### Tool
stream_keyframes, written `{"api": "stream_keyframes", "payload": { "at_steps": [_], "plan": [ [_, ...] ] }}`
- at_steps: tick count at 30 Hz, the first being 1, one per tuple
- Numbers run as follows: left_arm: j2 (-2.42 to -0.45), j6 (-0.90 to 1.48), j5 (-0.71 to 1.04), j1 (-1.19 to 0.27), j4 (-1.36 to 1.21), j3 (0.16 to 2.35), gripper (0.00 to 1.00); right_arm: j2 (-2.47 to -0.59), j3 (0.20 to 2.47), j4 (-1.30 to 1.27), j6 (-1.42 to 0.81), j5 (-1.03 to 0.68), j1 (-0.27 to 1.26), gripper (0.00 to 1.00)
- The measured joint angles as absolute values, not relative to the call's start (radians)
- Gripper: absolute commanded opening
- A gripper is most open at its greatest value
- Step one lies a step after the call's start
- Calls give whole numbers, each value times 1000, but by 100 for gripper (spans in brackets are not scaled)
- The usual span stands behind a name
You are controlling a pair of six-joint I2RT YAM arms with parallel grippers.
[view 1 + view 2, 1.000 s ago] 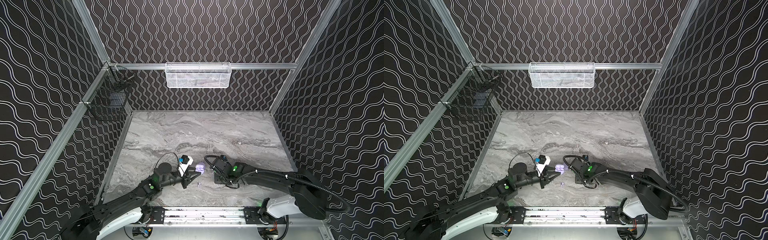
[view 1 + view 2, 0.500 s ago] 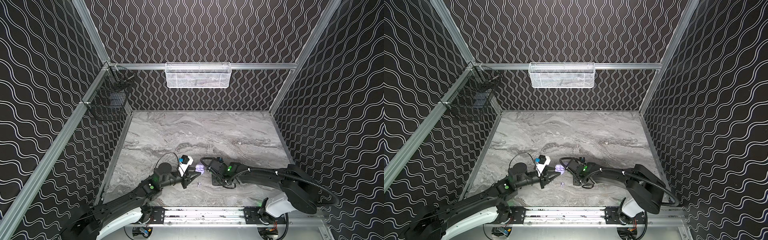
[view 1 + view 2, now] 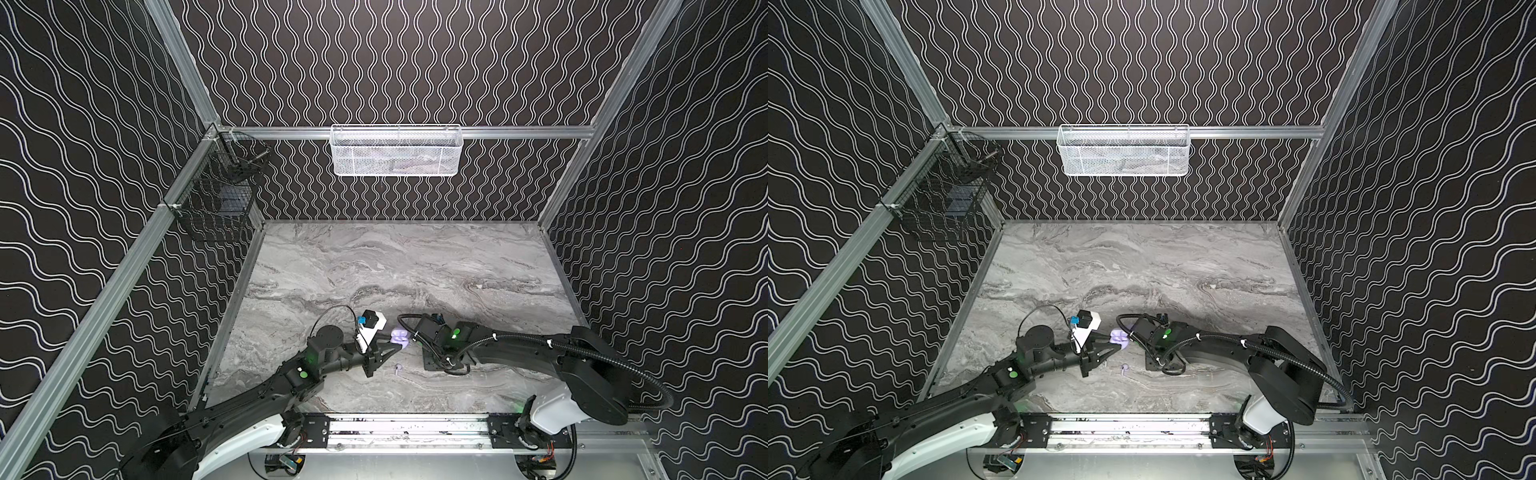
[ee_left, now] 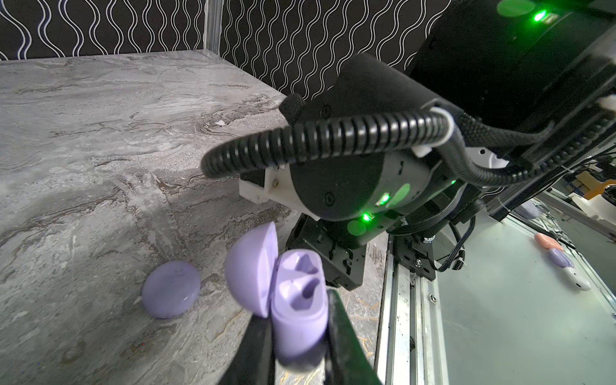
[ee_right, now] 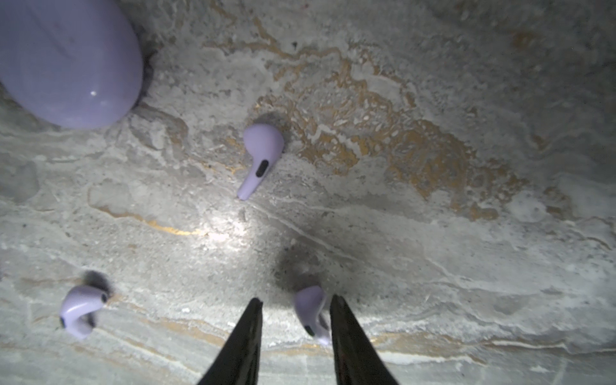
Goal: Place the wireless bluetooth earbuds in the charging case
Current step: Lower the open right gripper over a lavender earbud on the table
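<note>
On the grey counter [image 5: 433, 166], the left end effector [image 4: 295, 306] holds the open case [image 4: 293, 336] ready for filling. The right end effector [image 5: 295, 298], narrowly open, sits around an earbud [image 5: 311, 310] to grab it.

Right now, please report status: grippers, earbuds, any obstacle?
Left gripper shut on open case. Right gripper open, straddling one earbud on table. Two more earbuds loose nearby; closed case beside them, not blocking.

Both top views looked down from high in front, facing the back wall [image 3: 395, 62], sharing the whole table [image 3: 415, 266], left wrist camera sat close behind the charging case [image 4: 296, 316], facing the right arm [image 4: 350, 173], right wrist camera stared straight down, close.
</note>
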State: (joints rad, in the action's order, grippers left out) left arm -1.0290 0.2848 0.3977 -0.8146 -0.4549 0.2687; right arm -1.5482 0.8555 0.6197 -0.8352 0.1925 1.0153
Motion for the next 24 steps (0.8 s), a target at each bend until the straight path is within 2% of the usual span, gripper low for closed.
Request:
{"api": "stream_keyframes", "payload": {
  "at_steps": [24],
  "plan": [
    [-1047,285,405,-815,-473,269,0,-1581,880,679,-579,172,973,38]
  ]
}}
